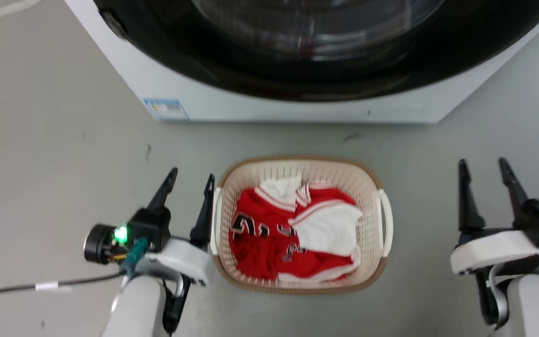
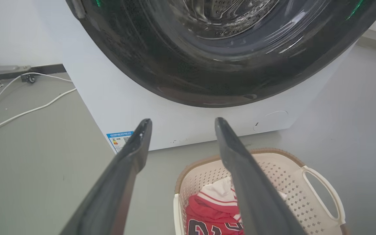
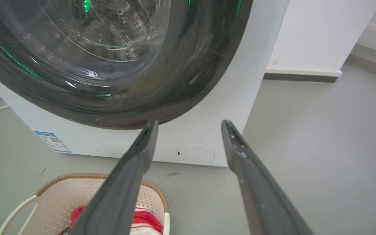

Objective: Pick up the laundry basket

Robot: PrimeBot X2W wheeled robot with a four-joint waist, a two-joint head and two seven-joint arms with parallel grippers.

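We find a laundry area, bare and utilitarian. A front-loading washing machine with a dark glass door and an energy label stands on a plain grey floor. A laundry basket of red and white garments sits before it. Loose white cables trail across the floor near a white wall with dark skirting.

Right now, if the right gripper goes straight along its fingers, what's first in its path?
Likely the washing machine, its white lower front panel near the corner. The right gripper is open; the laundry basket sits off to the side, outside that line. Depth unclear.
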